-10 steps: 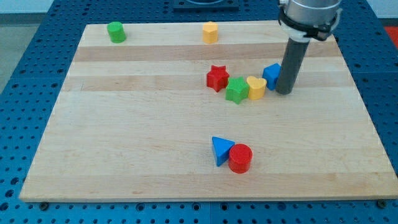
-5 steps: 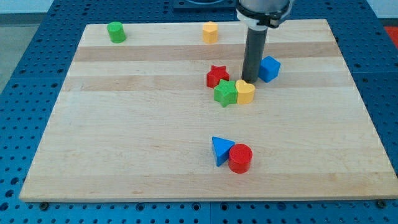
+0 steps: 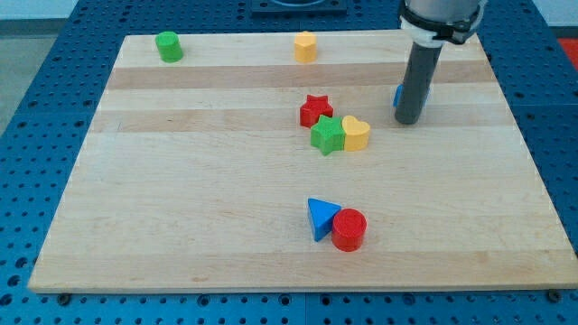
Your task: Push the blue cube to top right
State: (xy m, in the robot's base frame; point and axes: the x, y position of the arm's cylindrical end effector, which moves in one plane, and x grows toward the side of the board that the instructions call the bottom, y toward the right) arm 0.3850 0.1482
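Note:
The blue cube [image 3: 398, 94] sits right of the board's centre, in its upper half. The dark rod hides most of it; only a blue sliver shows at the rod's left edge. My tip [image 3: 409, 120] rests on the board just in front of the cube, at its lower side, touching or nearly touching it.
A red star [image 3: 315, 110], a green star [image 3: 326, 134] and a yellow heart [image 3: 356, 133] cluster left of the tip. A blue triangle [image 3: 319, 218] touches a red cylinder [image 3: 349, 229] lower down. A green cylinder [image 3: 168, 46] and a yellow block [image 3: 305, 45] sit near the top edge.
My tip went left, shoving the green star and yellow heart leftward, then came back right and now stands in front of the blue cube, hiding most of it.

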